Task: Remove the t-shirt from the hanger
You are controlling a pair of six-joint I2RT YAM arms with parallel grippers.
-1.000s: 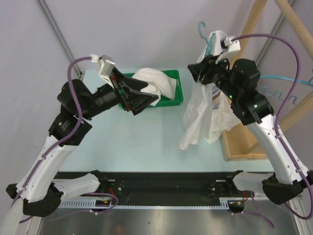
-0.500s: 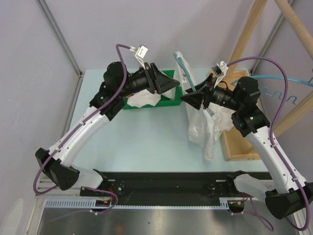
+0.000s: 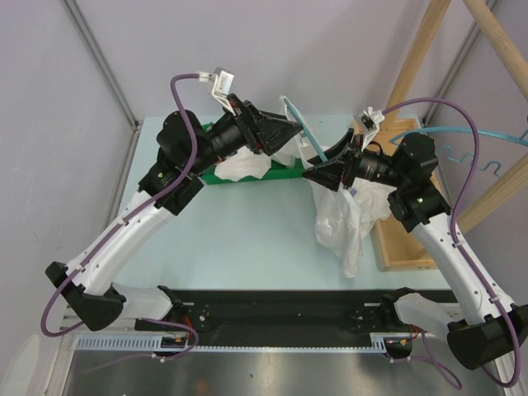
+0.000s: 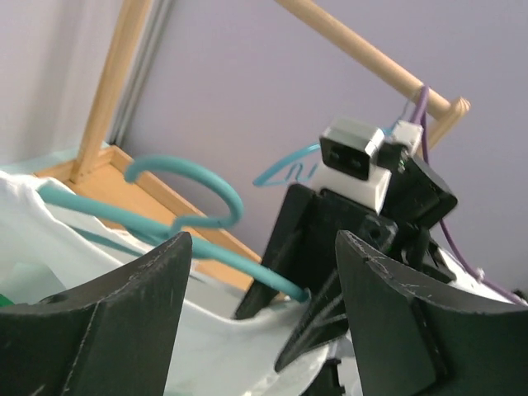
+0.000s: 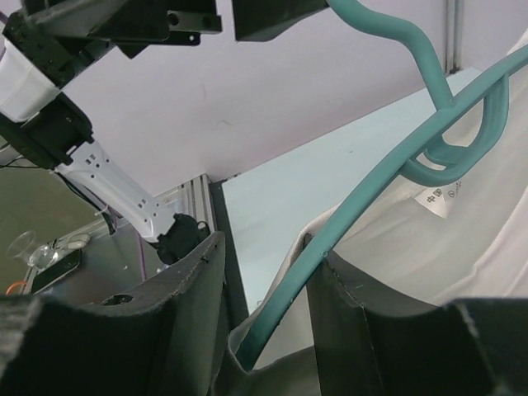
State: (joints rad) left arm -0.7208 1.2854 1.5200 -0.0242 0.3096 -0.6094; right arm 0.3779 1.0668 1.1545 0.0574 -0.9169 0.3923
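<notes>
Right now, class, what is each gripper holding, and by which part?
The right gripper grips the teal plastic hanger by its sloping shoulder arm, with the white t-shirt on it. The left gripper is open, holding nothing.

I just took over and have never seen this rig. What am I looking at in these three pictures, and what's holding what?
Two robot arms are bolted at the near edge of a table. The overhead picture looks down from behind them: left arm on the left, right arm on the right. The other two come from a camera on each wrist; the black wedges at the bottom are that arm's fingers. On it sit a green bin holding white cloth and a wooden rack. The right fingers grip the teal hanger carrying the white t-shirt. The left fingers are open near the hook, holding nothing.
</notes>
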